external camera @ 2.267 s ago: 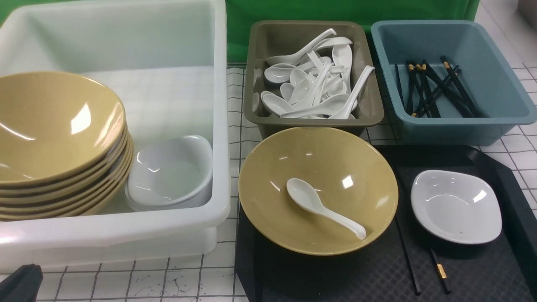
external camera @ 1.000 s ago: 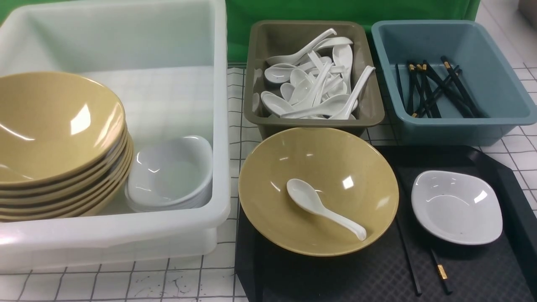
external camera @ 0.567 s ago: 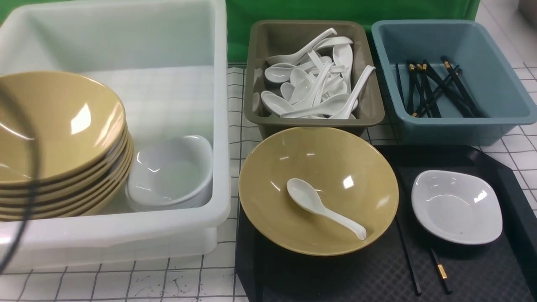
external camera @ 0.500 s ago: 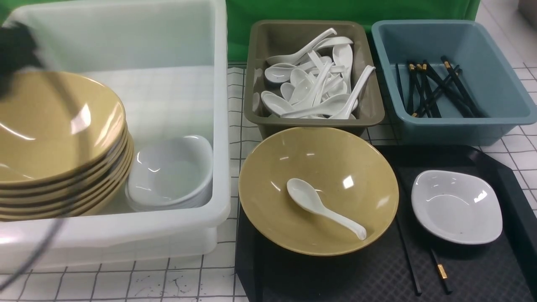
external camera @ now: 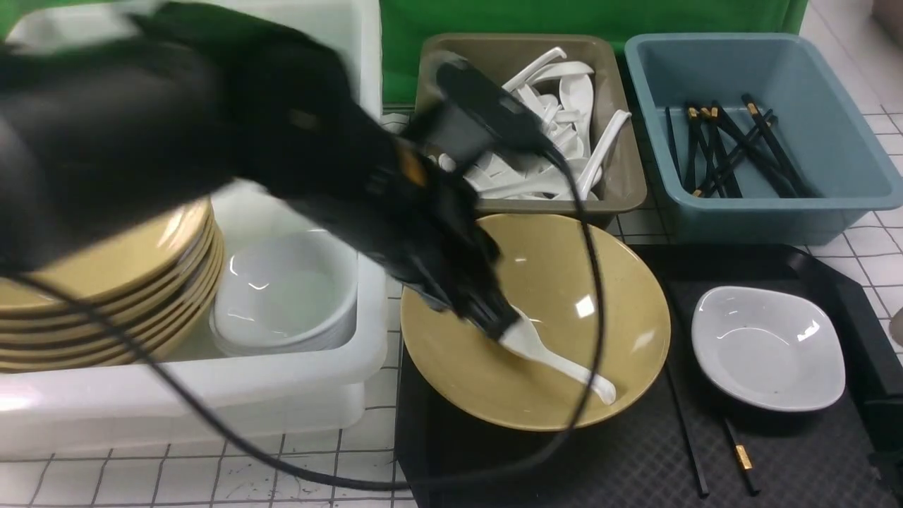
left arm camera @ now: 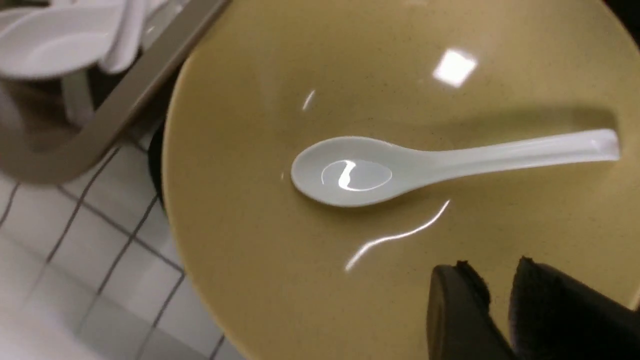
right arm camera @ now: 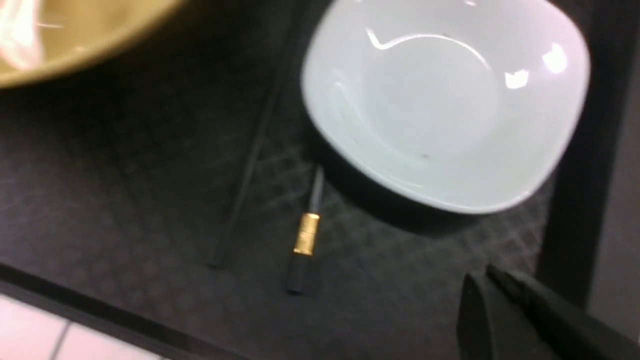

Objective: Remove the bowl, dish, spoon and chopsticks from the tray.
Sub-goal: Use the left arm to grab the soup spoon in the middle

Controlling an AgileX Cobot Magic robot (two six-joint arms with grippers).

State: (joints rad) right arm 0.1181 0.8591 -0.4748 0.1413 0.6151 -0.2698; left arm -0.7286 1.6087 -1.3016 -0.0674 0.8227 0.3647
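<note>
Front view plus both wrist views. The L arm (external camera: 176,127), blurred, reaches across from the white crate (external camera: 282,395) side to the bowl (external camera: 621,296), which sits on the L part of the tray (external camera: 635,469) with its far rim just before the olive-brown tub (external camera: 624,185). The L gripper (left arm camera: 502,275) has its tips in the air above the bowl; jaws narrowly parted, nothing btw. them. The spoon (left arm camera: 360,172) lies in the bowl, scoop up, handle toward the near R rim. In front view the gripper tip overlaps the scoop end, but the L wrist view shows the fingertips clear of the spoon, no contact. The dish (external camera: 767,347) stands on the R part of the tray, apart from the bowl. The chopsticks (right arm camera: 306,235) lie flat on the tray btw. bowl & dish, roughly parallel, not touching each other: one nearer the bowl, the other running under the dish's near edge w/ its gold-banded end showing. The R gripper (right arm camera: 482,285) hovers over the tray near a corner of the dish, jaws closed together, empty. Background: the olive-brown tub holds a heap of white spoons (external camera: 564,120); the blue tub (external camera: 832,148) holds black sticks (external camera: 726,152); the white crate holds a stack of yellow bowls (external camera: 141,282) & nested white dishes (external camera: 282,289). All stand on a white grid-lined worktop (external camera: 211,473). A black cable (external camera: 595,282) from the L arm loops over the bowl.
</note>
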